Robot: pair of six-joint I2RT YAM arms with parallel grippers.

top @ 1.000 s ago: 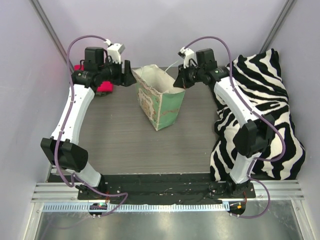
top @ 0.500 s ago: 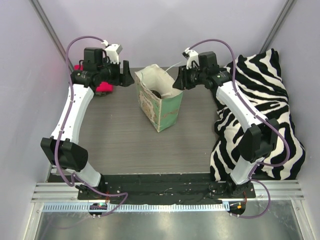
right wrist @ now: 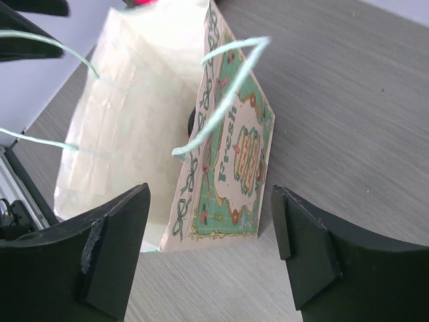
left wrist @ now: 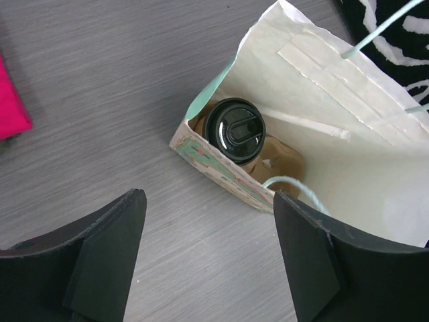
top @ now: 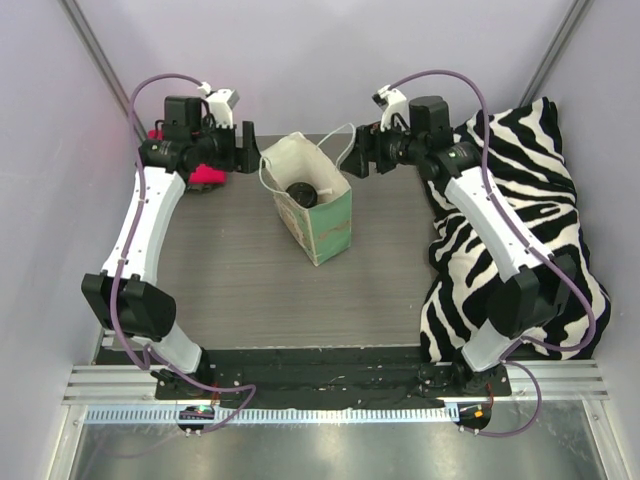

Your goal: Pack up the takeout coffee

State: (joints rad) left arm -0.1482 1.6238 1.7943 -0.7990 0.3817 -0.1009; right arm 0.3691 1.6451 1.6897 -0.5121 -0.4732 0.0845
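Grey wood-grain counter [top: 230,270] between pale lilac walls carries the whole scene. Left pincer [left wrist: 208,196] stands wide and empty just to the left of the white-and-green paper bag with string handles [top: 325,225], looking down into its mouth. Right pincer [right wrist: 209,193] is just as wide and empty, close to the bag's right-hand rim and touching nothing

Inside the bag, low in the corner toward the left arm, sits the takeout coffee, a small tan paper cup under a round black plastic lid [left wrist: 234,131]. It stands upright, long axis vertical and lid up, ahead of the left pincer and below it. It rests in a beige moulded-pulp carrier tray [left wrist: 280,157]. From above, neither arm looks clearly nearer to it

Counted: one cup, one lid, one tray, one bag with two pale green handles [right wrist: 228,87], two pincers. Right of the bag lies one zebra-striped cloth [top: 530,200]; left of it, one pink thing [top: 205,175], mostly hidden
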